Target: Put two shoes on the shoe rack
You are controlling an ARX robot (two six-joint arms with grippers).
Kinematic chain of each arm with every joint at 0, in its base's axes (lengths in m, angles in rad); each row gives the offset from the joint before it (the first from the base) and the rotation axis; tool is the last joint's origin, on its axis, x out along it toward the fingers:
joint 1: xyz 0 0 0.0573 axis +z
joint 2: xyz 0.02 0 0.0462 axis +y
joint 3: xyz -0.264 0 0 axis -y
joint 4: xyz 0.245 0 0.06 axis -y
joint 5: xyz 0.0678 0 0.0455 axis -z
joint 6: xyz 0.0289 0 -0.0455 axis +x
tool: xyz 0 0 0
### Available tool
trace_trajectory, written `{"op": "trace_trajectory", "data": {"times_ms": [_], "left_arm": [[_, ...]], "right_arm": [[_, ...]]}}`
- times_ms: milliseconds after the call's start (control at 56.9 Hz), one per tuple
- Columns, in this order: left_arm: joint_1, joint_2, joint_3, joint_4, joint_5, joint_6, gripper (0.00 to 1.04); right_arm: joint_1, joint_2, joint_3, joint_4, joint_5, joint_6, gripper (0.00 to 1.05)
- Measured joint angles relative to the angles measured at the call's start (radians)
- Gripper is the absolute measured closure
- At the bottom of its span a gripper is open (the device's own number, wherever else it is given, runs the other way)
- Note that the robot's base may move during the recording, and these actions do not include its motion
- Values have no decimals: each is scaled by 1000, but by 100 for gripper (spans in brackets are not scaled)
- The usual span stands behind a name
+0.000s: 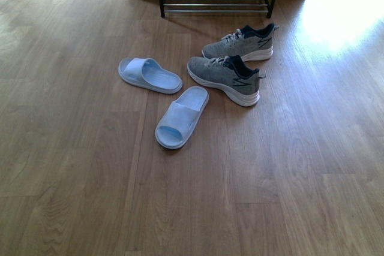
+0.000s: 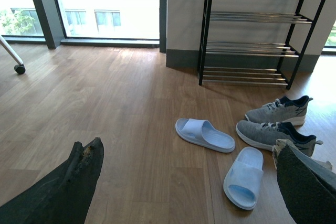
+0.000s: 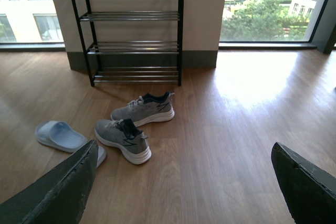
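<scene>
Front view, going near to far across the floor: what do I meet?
nearer pale blue slide → nearer grey sneaker → farther grey sneaker → shoe rack. The other slide lies about level with the nearer sneaker, so it is left out.

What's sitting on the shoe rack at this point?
Nothing visible: the shoe rack shows bare rods on its three lower tiers. Space above the top tier is cropped in every view. The sneakers and slides lie on the floor.

The sneakers (image 1: 225,76) are matt grey knit cloth with smooth white soles; the slides (image 1: 182,117), at their 9 o'clock, are smooth pale rubber. The shoe rack (image 1: 214,2) pairs a matt black frame with shiny chrome rods. The wood-grain floor (image 1: 72,178) shines softly.
</scene>
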Motion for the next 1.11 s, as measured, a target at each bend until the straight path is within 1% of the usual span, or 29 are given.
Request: {"op": "trace_trajectory", "data": {"times_ms": [1108], "left_arm": [[0,0,0,0,0,0,9]], "right_arm": [[0,0,0,0,0,0,9]]}}
